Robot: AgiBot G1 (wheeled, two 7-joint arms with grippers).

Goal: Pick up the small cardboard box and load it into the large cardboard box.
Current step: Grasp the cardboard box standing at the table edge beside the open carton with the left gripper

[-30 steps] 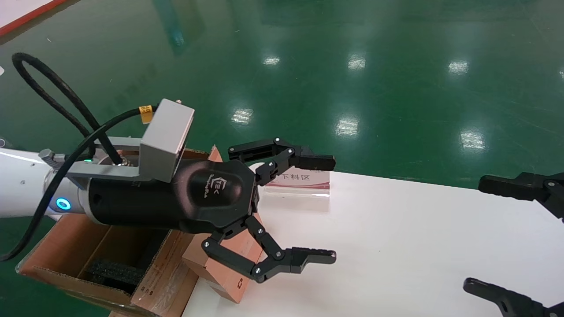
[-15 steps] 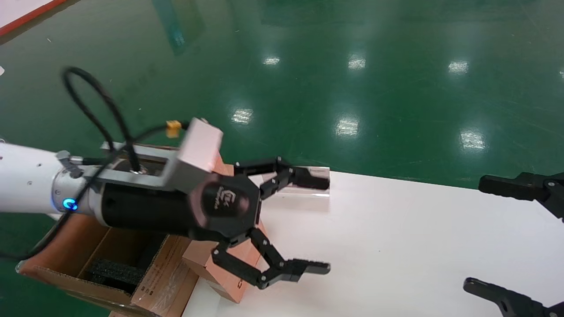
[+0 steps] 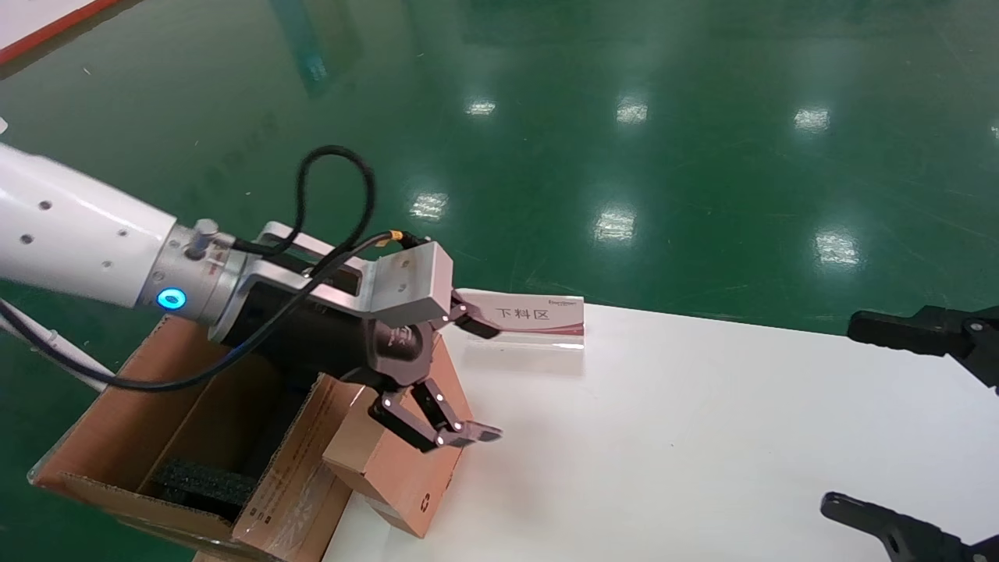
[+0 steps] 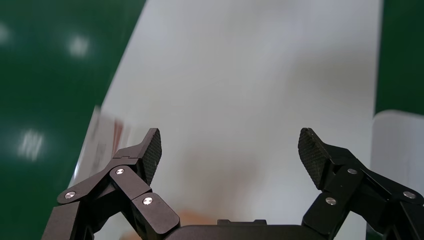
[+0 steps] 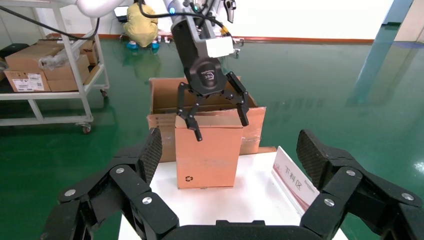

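Observation:
The small cardboard box (image 3: 402,472), orange-brown with a black recycling mark, stands upright at the white table's left end, also in the right wrist view (image 5: 207,155). My left gripper (image 3: 474,380) is open and points down over its top, both fingers past the top edge on the table side, seen from the front in the right wrist view (image 5: 221,129). Its own view (image 4: 230,137) shows open jaws over the table. The large cardboard box (image 3: 101,421) stands open just left of the small one, with black foam (image 3: 203,480) inside. My right gripper (image 3: 841,414) is open at the table's right.
A white-and-pink sign stand (image 3: 538,316) stands on the white table (image 3: 702,437) just behind the small box, also in the right wrist view (image 5: 295,180). Green floor surrounds the table. A cart with cartons (image 5: 50,65) stands far off.
My left gripper has swung down and back from a level pose above the table to point down over the small box's top. The right arm has not moved.

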